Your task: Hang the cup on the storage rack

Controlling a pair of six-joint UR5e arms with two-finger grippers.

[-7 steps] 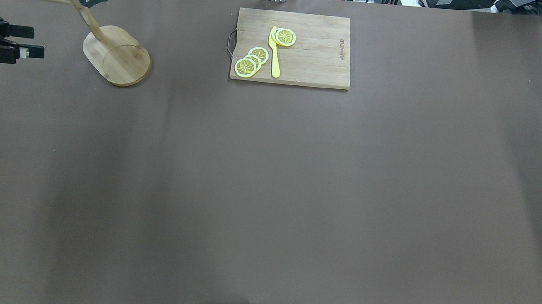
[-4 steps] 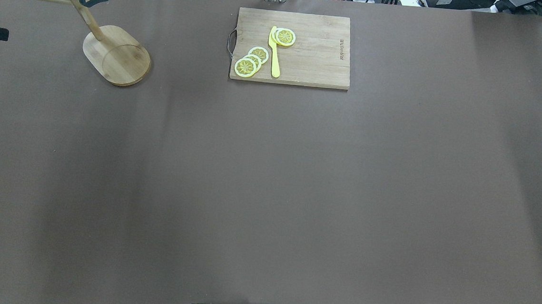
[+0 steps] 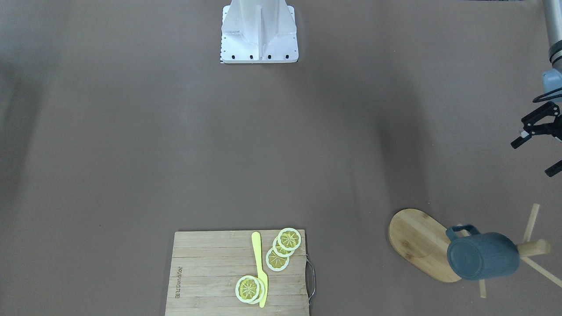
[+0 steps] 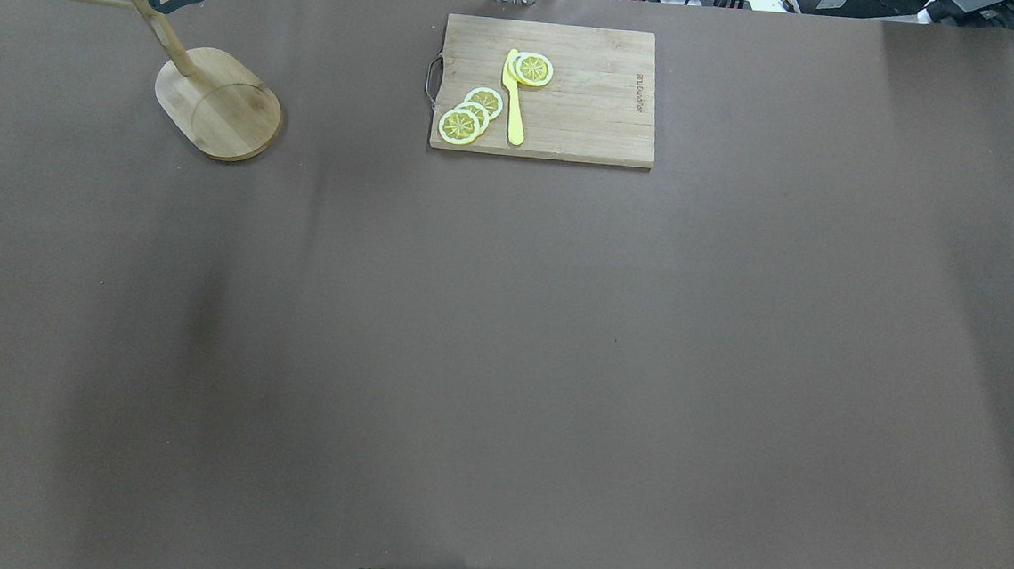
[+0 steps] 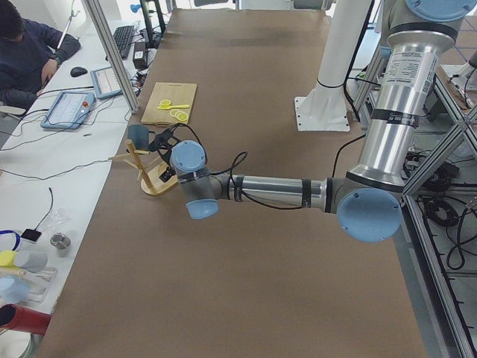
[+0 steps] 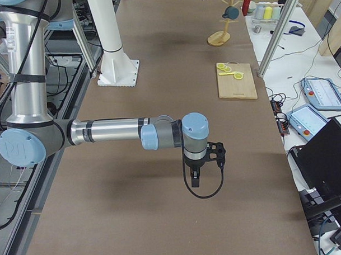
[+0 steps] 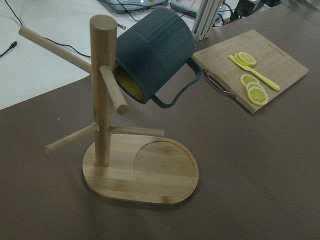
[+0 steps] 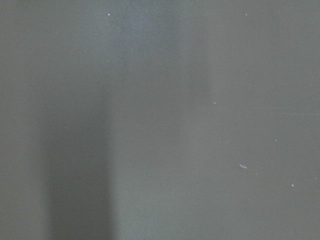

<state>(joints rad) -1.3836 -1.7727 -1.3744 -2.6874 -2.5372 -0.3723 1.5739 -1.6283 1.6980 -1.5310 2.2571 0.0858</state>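
The slate-blue cup (image 3: 483, 256) hangs tilted with its mouth over a peg of the bamboo storage rack (image 3: 417, 241), at the table's far left corner in the overhead view. The cup (image 7: 155, 50) and the rack's post (image 7: 102, 90) fill the left wrist view, and nothing holds the cup. My left gripper (image 3: 532, 158) is open and empty, well apart from the rack, beside the table's edge. My right gripper (image 6: 208, 157) shows only in the exterior right view, low over bare table; I cannot tell whether it is open or shut.
A rectangular wooden cutting board (image 4: 591, 103) with lemon slices (image 4: 470, 114) and a yellow knife (image 4: 513, 97) lies at the far middle of the table. The robot's white base (image 3: 259, 30) stands at the near edge. An operator (image 5: 30, 52) sits beyond the far edge.
My left gripper has drawn back to the left, away from the rack, and is almost out of the overhead view. The cup and rack have not moved.
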